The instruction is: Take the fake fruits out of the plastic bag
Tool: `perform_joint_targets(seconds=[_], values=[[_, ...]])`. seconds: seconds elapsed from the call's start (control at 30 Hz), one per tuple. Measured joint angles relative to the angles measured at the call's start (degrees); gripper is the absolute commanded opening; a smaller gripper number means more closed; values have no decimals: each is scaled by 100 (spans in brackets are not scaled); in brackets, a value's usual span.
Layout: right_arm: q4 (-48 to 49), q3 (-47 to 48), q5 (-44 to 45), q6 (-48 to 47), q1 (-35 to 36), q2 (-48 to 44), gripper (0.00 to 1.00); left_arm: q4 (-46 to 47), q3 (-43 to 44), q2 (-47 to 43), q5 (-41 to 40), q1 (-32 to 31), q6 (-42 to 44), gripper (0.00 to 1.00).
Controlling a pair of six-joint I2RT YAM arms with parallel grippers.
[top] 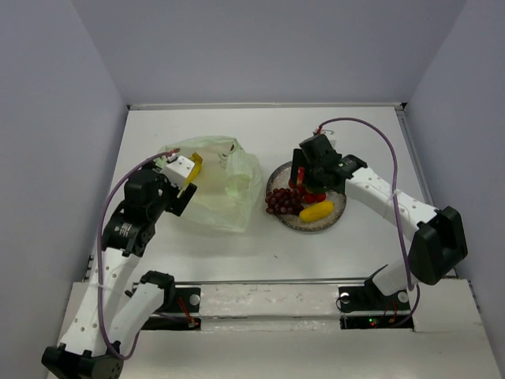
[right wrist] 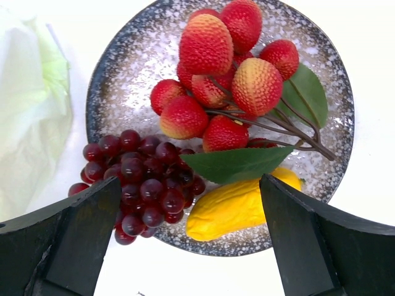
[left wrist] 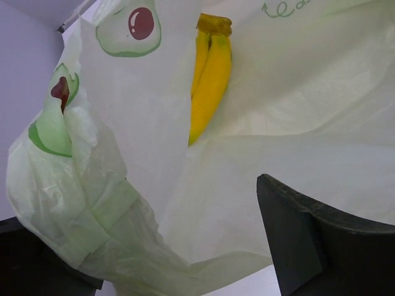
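The pale yellow-green plastic bag (top: pixel 221 185) lies crumpled left of centre. It fills the left wrist view (left wrist: pixel 123 185), with a yellow toy banana (left wrist: pixel 210 74) lying against its film. My left gripper (top: pixel 183 183) is at the bag's left edge, and the bag's film lies between its wide-apart jaws (left wrist: pixel 179 259). On the speckled plate (top: pixel 337 212) lie a dark red grape bunch (right wrist: pixel 139 179), a yellow oblong fruit (right wrist: pixel 237 206) and a bunch of red pieces with green leaves (right wrist: pixel 216 68). My right gripper (right wrist: pixel 191 246) hovers open and empty over the plate (right wrist: pixel 123 68).
White table with grey walls at the back and on both sides. The bag's edge (right wrist: pixel 31 111) lies close to the plate's left rim. A purple cable (top: pixel 379 138) loops over the right arm.
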Motion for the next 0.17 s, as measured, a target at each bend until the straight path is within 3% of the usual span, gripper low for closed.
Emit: perform_joint_targets(seconds=[0.17], values=[[116, 72, 37, -31, 0, -24, 100, 120, 0, -282, -111, 0, -9, 99]])
